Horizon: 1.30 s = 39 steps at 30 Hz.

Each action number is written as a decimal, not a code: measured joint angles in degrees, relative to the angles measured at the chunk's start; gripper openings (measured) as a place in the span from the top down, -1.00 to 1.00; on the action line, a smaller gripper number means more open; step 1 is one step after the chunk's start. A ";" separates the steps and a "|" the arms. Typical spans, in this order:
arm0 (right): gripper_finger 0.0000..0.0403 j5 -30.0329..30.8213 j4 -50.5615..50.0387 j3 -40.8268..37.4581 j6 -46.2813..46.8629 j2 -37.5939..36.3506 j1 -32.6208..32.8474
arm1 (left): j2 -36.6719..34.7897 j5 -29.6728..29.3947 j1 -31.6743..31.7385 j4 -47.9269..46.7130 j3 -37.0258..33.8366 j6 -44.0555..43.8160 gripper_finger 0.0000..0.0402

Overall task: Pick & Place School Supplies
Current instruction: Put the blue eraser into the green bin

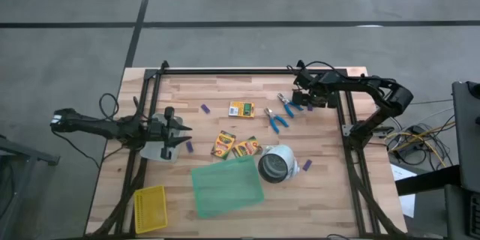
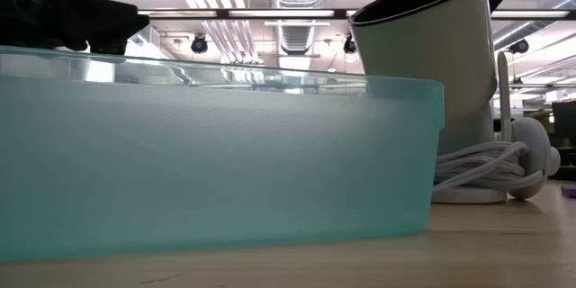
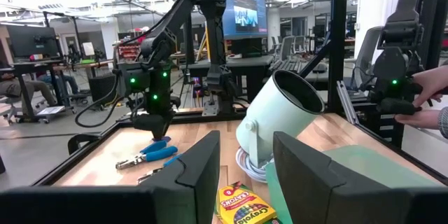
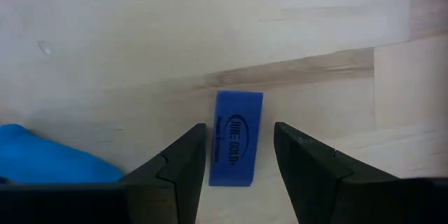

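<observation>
**Counter stock: school supplies, both arms over the wood**

Near edge: yellow mesh basket at the left front corner. Translucent green bin lies next to it; in the low view it fills most of the frame and hides nearly everything behind it.

Mid counter: white lamp tilted upward on its stand, touching the bin's far right corner, a white cord coiled at its base. Three crayon boxes: two side by side just beyond the bin, one farther back, apart. Purple-blue pieces scattered singly: one near the left end effector, one right of the lamp, one toward the far rail. Open wood lies between these items.

Left end effector: at the left rail, fingers parted, holding nothing, pointed across the counter at the crayon boxes.

Far right: two blue-handled tools close together. Right end effector beside them, near the right rail, fingers spread either side of a blue oblong piece flat on the wood; not closed on it. Blue handle cut off at that view's edge.

Beyond the counter: a person's hand, partly cut off.
</observation>
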 joint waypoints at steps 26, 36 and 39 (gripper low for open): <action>0.75 -0.62 2.02 0.02 -0.45 -0.43 0.00 | 0.00 0.00 -0.01 0.01 0.00 0.00 0.31; 0.76 0.37 3.13 0.00 -1.49 -3.19 0.00 | -0.01 0.01 0.00 0.02 0.00 0.00 0.31; 0.78 0.61 2.77 0.00 -1.58 -4.27 0.00 | 0.00 0.01 0.00 0.02 0.00 0.00 0.31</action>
